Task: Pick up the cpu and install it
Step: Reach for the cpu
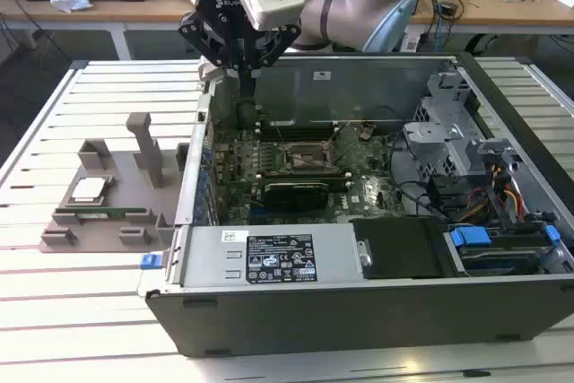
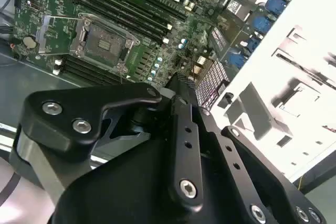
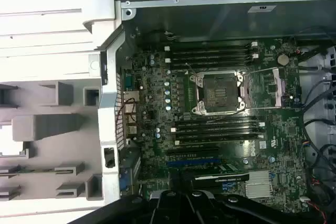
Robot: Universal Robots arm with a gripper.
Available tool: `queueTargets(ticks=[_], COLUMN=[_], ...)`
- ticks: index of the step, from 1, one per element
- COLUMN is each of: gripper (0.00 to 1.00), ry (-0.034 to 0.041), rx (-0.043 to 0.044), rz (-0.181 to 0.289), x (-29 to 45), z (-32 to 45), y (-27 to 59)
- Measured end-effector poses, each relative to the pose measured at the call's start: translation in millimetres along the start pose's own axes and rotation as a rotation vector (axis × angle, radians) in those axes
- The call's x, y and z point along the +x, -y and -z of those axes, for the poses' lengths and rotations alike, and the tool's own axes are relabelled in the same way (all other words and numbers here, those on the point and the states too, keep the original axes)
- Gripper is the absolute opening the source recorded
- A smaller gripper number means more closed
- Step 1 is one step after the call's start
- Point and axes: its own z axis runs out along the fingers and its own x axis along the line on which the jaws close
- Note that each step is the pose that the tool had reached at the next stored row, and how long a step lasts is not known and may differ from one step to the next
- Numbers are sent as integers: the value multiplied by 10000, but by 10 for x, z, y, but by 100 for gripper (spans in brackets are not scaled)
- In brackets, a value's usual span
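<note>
The cpu (image 1: 88, 188) has a shiny silver metal top; its holder (image 1: 148, 159) is matt grey plastic. The computer case (image 1: 359, 311) is dull grey sheet metal. The gripper (image 2: 176, 83) is matt black with bright metal screws.

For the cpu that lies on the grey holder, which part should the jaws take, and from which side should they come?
Take the cpu by two opposite thin edges, coming straight down from above. It lies flat, shiny top up, on the grey holder, so probably only its narrow edges offer a hold.
</note>
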Motion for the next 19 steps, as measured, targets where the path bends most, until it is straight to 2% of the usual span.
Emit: queueTargets(ticks=[3,7,8,9,11,13,17,19], gripper=[11,11,11,11,11,11,11,11], ry=[0,-1,0,1,0,1,0,0], rx=[0,0,0,0,0,0,0,0], rz=[-1,-1,1,0,0,1,1,-1], x=[265,421,523,571,803,864,1061,1132], z=[7,11,14,15,21,22,27,29], y=[20,31,39,43,60,65,78,82])
